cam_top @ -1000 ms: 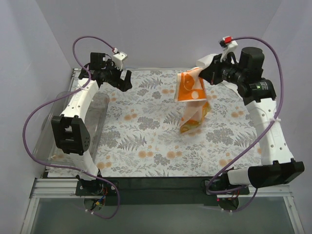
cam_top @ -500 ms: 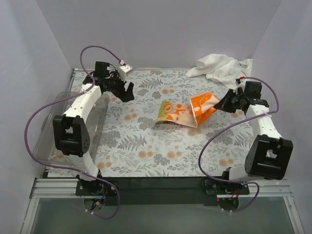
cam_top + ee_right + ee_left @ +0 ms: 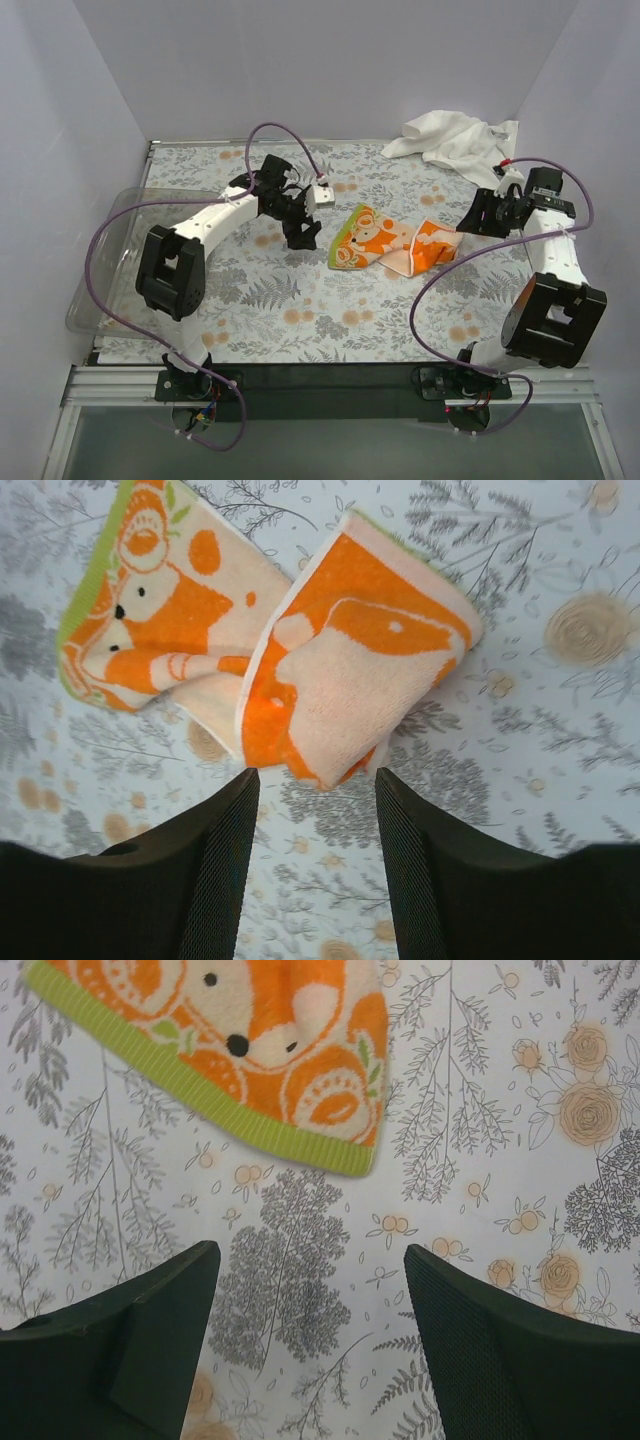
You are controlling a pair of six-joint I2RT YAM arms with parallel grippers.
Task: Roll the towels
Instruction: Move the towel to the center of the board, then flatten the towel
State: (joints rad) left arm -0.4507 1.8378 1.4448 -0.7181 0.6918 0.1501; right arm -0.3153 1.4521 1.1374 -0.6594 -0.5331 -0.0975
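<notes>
**Tray** (image 3: pixel 95 270): clear plastic, lying at the table's 9 o'clock edge and overhanging the covering (image 3: pixel 300 310), which is printed with grey ferns and orange flowers.

**Left gripper** (image 3: pixel 303 236) (image 3: pixel 310 1260): hovering near mid-table, at the cloth's 9 o'clock. The jaws are standing wide apart and gripping nothing. In the wrist view only bare covering is showing between the dark fingers (image 3: pixel 150 1330), and the cloth's green-edged corner is lying just beyond the tips, apart from them.

**Cloth** (image 3: pixel 385 243) (image 3: pixel 250 1050) (image 3: pixel 300 650): small, orange and white with a green border, lying at the table's centre and leaning toward 3 o'clock. Its left half is lying flat with the print showing. Its right end is folded over on itself into a thicker wad.

**Right gripper** (image 3: pixel 480 214) (image 3: pixel 315 780): sitting at the cloth's 3 o'clock and pointing at the folded end. The jaws are standing partly apart with nothing clamped. The wad's edge is reaching about level with the fingertips (image 3: pixel 240 800); whether it is brushing them is hard to tell.

**Towel** (image 3: pixel 450 138): plain white, lying crumpled at the table's 1 o'clock corner against the back wall, well apart from the left gripper but close to the right one.
</notes>
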